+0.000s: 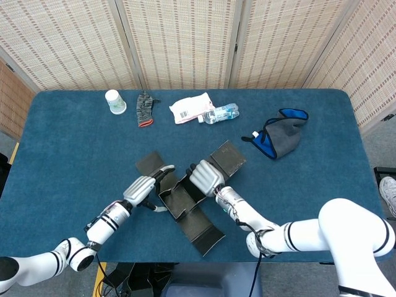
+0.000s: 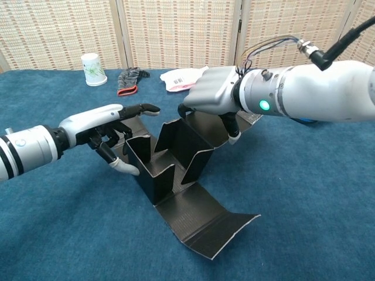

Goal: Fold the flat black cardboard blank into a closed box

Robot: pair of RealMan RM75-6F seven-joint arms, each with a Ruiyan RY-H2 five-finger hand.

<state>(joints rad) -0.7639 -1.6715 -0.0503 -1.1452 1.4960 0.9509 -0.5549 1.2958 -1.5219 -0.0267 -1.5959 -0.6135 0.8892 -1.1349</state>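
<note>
Items along the table's [image 1: 68,154] far edge.
Shown are a paper cup [image 1: 115,101], glove [image 1: 145,108], white packet [image 1: 192,107], water bottle [image 1: 221,114] and, toward the right, a grey-blue cloth [image 1: 281,138].

I see a matt black ribbed cardboard blank [image 2: 176,170], glossy silver-white plastic hands [image 2: 214,96], a blue felt-like table cover [image 1: 322,161] and a paper cup [image 1: 115,101].

blue table [image 1: 74,154] | cup [image 1: 115,102] | glove [image 1: 145,109] | packet [image 1: 192,107] | bottle [image 1: 221,114] | cloth [image 1: 279,137] | cardboard blank [image 1: 193,198]

No text can be read; print on the white packet [image 1: 191,107] and bottle label [image 1: 226,112] is too small.
</note>
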